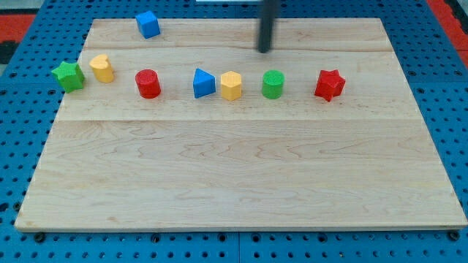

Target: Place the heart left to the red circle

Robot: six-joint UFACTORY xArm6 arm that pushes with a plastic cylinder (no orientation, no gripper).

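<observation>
The yellow heart [102, 68] sits near the board's left edge, just left of and slightly above the red circle [148, 83], with a small gap between them. A green star [68, 76] lies close to the heart's left. My tip [264, 50] is near the view's top, right of centre, far to the right of the heart and the red circle, above the green circle [273, 84]. It touches no block.
A blue cube [148, 24] sits at the top left. A blue triangle [203, 83], a yellow hexagon [231, 85] and a red star [330, 85] stand in the same row. The wooden board [241, 175] lies on a blue pegboard.
</observation>
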